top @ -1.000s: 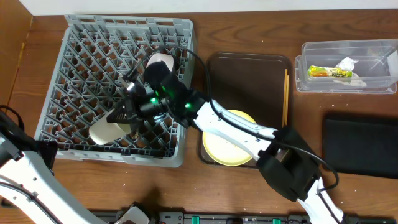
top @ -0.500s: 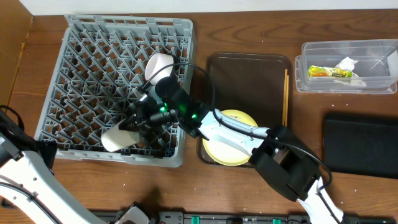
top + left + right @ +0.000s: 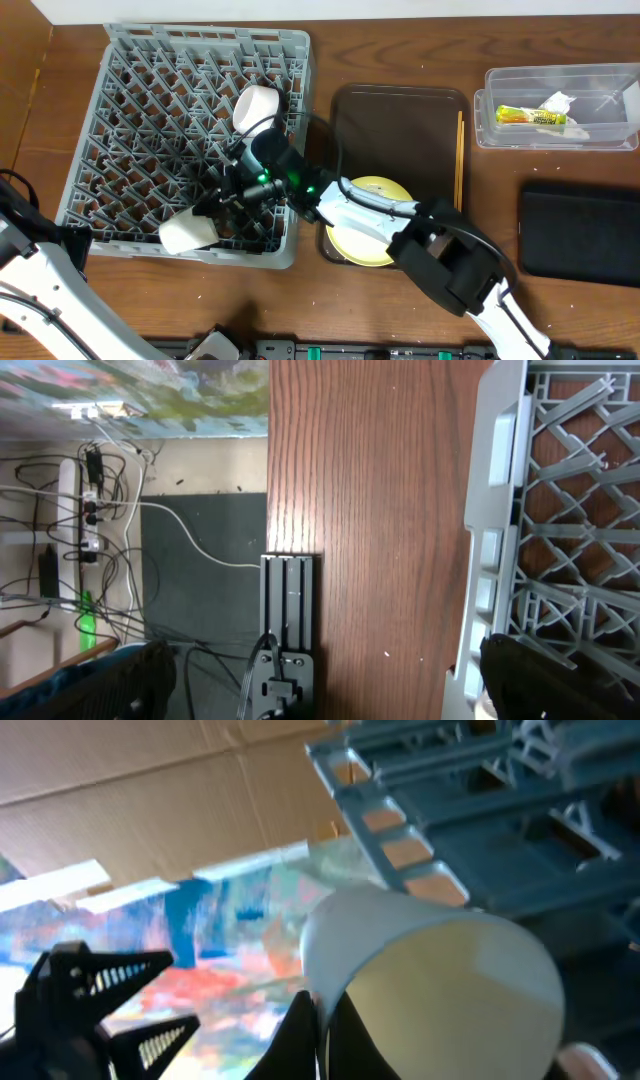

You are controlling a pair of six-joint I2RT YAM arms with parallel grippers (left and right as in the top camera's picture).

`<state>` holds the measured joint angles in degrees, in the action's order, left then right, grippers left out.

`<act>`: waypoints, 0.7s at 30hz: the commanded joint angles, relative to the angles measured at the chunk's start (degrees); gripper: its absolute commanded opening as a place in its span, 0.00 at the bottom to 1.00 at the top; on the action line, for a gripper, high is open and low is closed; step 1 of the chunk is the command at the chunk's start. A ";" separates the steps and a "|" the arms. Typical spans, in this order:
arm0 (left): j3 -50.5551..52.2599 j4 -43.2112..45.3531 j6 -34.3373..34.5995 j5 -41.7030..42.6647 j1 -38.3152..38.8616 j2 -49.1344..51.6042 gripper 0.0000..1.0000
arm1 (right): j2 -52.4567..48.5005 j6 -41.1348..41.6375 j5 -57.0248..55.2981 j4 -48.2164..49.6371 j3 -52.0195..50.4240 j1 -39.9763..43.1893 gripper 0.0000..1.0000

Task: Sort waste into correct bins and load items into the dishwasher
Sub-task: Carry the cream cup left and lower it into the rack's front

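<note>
My right gripper [image 3: 218,203] reaches into the grey dish rack [image 3: 130,60] and is shut on the rim of a white bowl [image 3: 186,233], held tilted at the rack's front edge. In the right wrist view, the fingers [image 3: 320,1032] pinch the bowl's rim [image 3: 440,990]. A small white cup [image 3: 257,104] lies in the rack behind the arm. The yellow plate [image 3: 372,250] sits on the brown tray, with a chopstick [image 3: 460,150] on the tray's right side. My left gripper [image 3: 330,682] is open and empty beside the rack's left edge [image 3: 490,530].
A clear tub [image 3: 610,137] at the back right holds the green-and-yellow wrapper [image 3: 532,116] and a white tissue [image 3: 558,101]. The flat black bin [image 3: 580,238] lies at the right edge. The brown tray [image 3: 400,120] sits between rack and tub.
My right gripper has drawn back toward the rack's front, carrying the white bowl to the front edge. The left arm has not moved.
</note>
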<state>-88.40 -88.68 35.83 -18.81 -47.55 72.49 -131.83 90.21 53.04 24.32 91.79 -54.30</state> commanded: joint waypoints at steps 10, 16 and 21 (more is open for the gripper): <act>0.00 -0.44 0.50 -0.72 -0.28 -0.26 0.98 | -0.66 -1.11 2.08 9.07 -0.55 2.10 0.01; 0.00 -0.42 0.50 -0.72 -0.28 -0.26 0.98 | -0.59 -5.18 1.81 1.40 -0.55 3.13 0.01; 0.00 -0.42 0.50 -0.52 -0.28 -0.26 0.98 | -0.59 -8.66 0.35 -4.28 -0.55 3.02 0.05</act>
<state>-88.40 -88.75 35.86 -18.81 -47.57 72.49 -131.96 85.36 55.33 23.20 91.92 -51.29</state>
